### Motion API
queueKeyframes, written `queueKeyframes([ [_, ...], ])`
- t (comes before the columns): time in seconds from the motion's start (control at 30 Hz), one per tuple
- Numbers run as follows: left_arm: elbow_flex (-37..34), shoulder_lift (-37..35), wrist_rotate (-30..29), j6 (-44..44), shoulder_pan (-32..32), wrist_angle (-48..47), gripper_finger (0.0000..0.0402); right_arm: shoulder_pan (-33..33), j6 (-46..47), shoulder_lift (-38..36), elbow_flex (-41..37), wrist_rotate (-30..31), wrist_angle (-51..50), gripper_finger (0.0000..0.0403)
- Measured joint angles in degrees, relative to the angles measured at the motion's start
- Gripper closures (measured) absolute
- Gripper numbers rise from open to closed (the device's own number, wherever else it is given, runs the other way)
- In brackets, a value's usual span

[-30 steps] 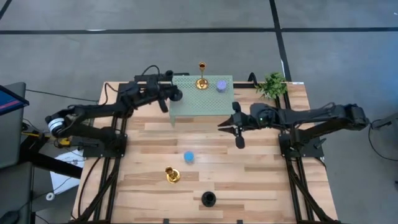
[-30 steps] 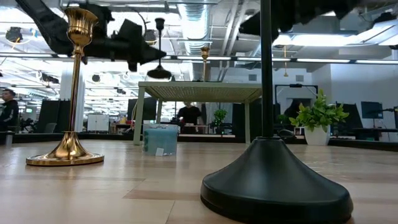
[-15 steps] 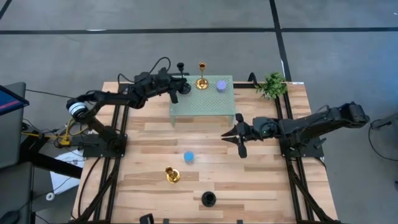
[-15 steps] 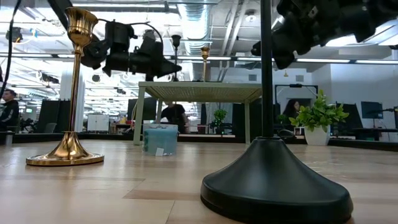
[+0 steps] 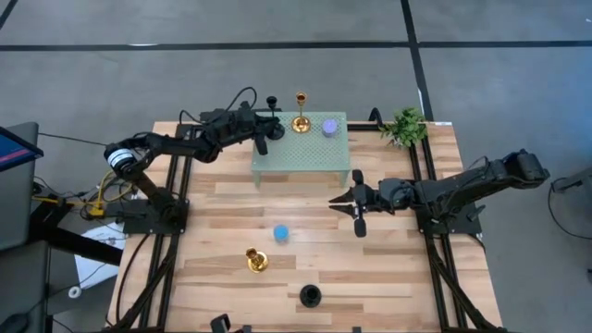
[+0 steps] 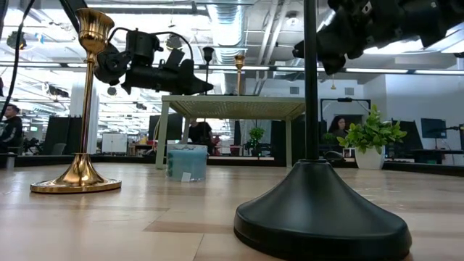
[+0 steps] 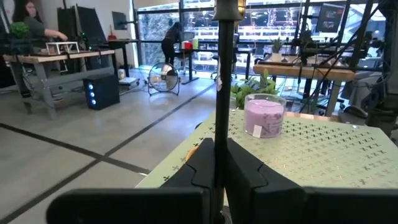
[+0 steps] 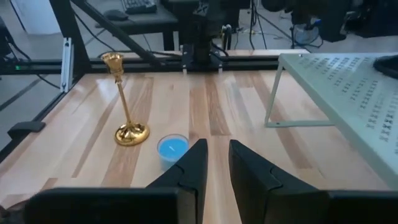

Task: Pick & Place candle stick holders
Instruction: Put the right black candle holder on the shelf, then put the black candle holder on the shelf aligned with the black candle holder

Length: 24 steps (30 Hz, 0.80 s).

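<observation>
Candle stick holders (image 5: 257,260): two gold, two black, two cylinders.

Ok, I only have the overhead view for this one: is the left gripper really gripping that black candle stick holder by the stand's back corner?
Observer: Yes. The left wrist view shows the black holder upright, its stem pinched in the left gripper.
Operator: Is the right gripper carrying anything?
Observer: No. Its wrist view shows the right gripper slightly open and empty, facing the blue holder.
Operator: Anything about the purple one?
Observer: The purple holder stands on the perforated stand, a white label on its side.
</observation>
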Motion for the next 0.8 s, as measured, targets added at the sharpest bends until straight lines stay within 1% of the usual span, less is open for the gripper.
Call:
queueKeyframes([
  [0.1,0.0,0.0,-0.09,-0.59,0.0,0.0,0.0384,-0.03,-0.45,0.0,0.0,0.0,0.18,0.0345],
  [0.33,-0.09,0.11,-0.46,-2.34,0.02,-0.51,0.032,-0.09,-0.53,0.0,0.0,0.0,0.2,0.0345],
  [0.53,-0.09,-0.71,-0.39,-2.72,0.11,-0.49,0.0294,-0.09,-0.5,0.02,0.0,0.0,0.18,0.0345],
  [0.67,-1.31,-4.93,-0.28,-2.71,0.11,-0.92,0.0291,-0.04,-0.42,0.02,0.0,-0.01,0.09,0.0345],
  [0.8,-5.08,-12.57,-0.26,-0.98,0.22,-4.0,0.0293,-0.04,-0.42,0.02,0.0,-0.02,0.01,0.0345],
])
